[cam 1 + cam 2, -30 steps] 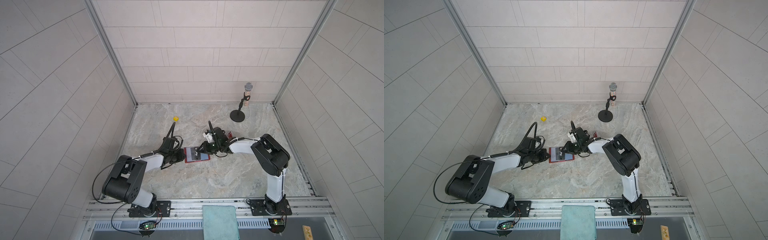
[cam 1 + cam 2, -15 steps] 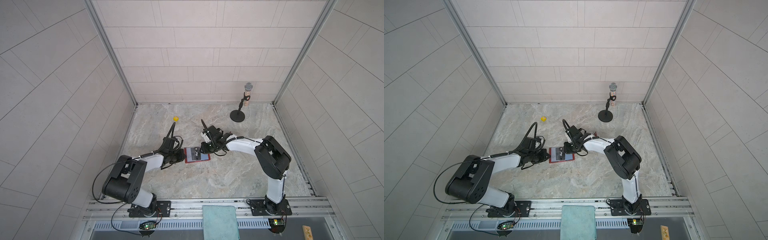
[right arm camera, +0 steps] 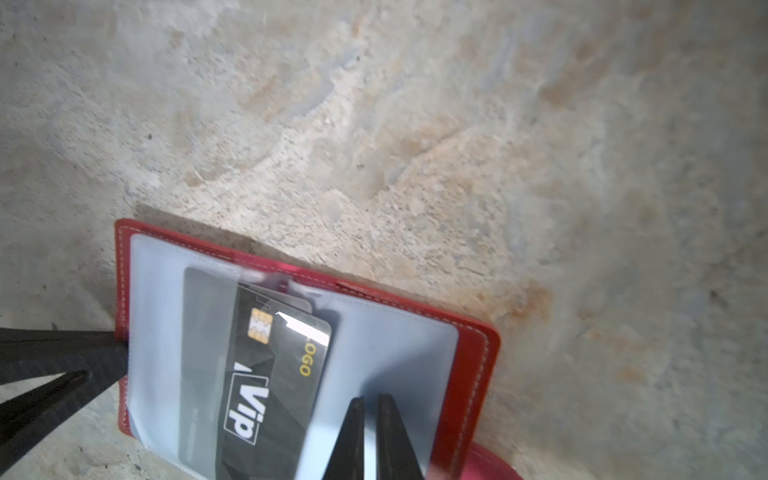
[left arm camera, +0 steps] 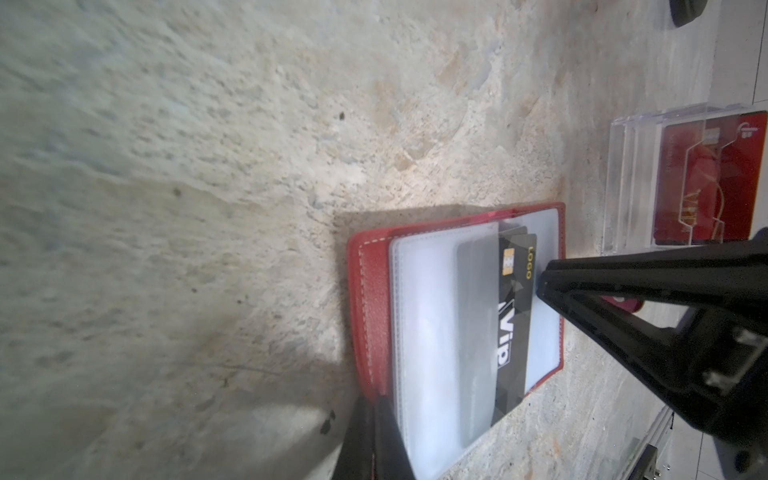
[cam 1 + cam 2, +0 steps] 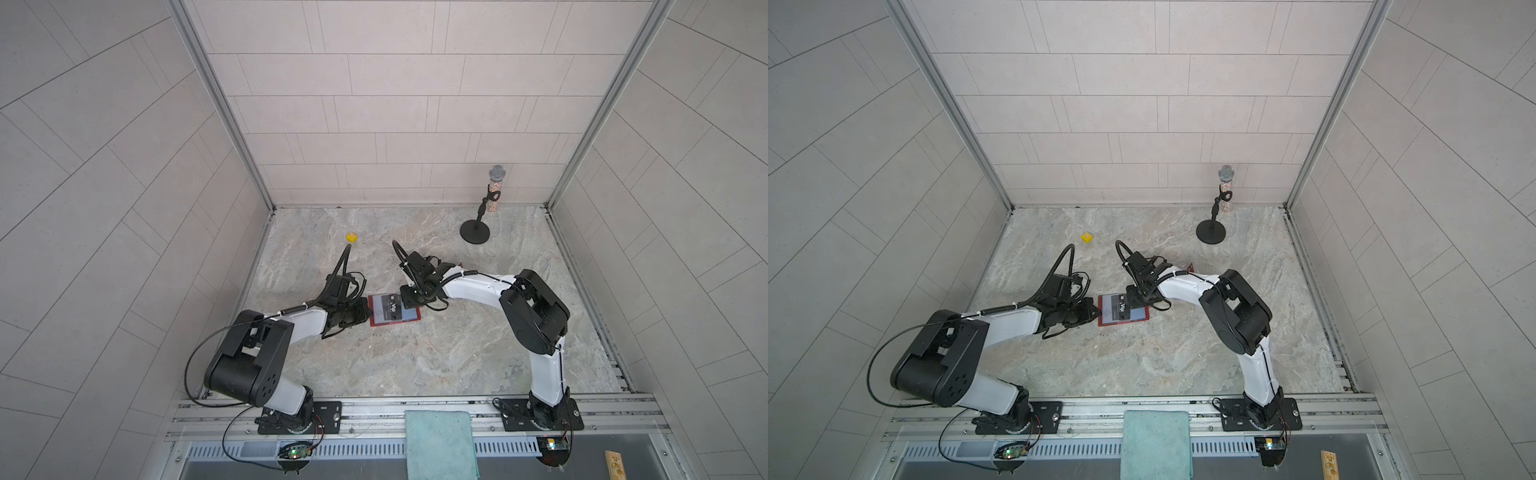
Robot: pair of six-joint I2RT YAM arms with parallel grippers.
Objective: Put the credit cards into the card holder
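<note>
The card holder is being clamped by the left gripper. The right gripper, jaws together, is being shown clearly by both wrist views.

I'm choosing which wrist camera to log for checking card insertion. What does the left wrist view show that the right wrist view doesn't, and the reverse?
Only the left wrist view: a clear acrylic stand holding a red card. Only the right wrist view: the narrow slit between the right claw's nearly closed fingertips. Both: the open red leather-look wallet with clear plastic sleeves, the black VIP card partly inside a sleeve, and the left claw pinching the wallet's edge.
</note>
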